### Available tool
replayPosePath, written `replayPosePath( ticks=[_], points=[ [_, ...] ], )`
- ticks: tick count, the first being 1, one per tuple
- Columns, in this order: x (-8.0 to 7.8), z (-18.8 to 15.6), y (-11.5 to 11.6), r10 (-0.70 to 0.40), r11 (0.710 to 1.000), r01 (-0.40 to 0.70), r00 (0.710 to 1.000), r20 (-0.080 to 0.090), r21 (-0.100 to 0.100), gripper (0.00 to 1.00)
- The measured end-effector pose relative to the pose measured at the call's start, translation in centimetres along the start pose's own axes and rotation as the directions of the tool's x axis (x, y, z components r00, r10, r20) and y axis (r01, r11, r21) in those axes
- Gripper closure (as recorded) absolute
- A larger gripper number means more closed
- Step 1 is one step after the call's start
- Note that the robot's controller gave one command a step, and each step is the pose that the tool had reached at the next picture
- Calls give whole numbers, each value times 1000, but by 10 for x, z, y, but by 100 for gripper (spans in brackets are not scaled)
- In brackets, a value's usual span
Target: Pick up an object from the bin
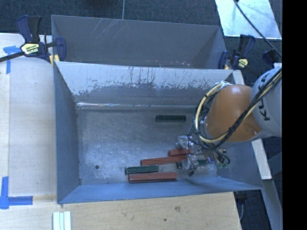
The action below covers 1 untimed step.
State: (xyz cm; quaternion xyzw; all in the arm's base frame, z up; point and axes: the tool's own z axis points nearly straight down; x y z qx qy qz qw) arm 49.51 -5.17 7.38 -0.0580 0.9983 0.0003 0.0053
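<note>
Closest to the front wall of the bin point(67, 143), in the lower middle of the frame, a long red-brown bar point(152, 177) lies flat on the floor, running left to right. Just behind it and touching or nearly touching it lies a shorter dark green bar point(142, 169), set towards its left end. Behind that, a slanted red-brown bar point(160, 161) climbs slightly towards the right, and its right end runs in under the gripper point(190, 163). A short red-brown piece point(177, 153) lies just above that end, also against the gripper.

The gripper is low in the lower right of the bin, down at the floor, right at the ends of these two red-brown pieces. Metal parts and wiring crowd the spot, so it cannot be told whether the claw is apart, together, or clamped on anything. Above it is the arm's rounded orange cover point(230, 114), with looped cables point(204, 128) on its left side, at the right of the frame.

Farther back, well apart from the cluster, a second dark green bar point(171, 119) lies alone near the foot of the rear wall, right of centre.
</note>
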Motion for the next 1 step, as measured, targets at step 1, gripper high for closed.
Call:
replayPosePath(
  ticks=[1],
  points=[
    [-1, -143, 8, 3, 1000, -3, 1000, -7, 1, 100]
  ],
)
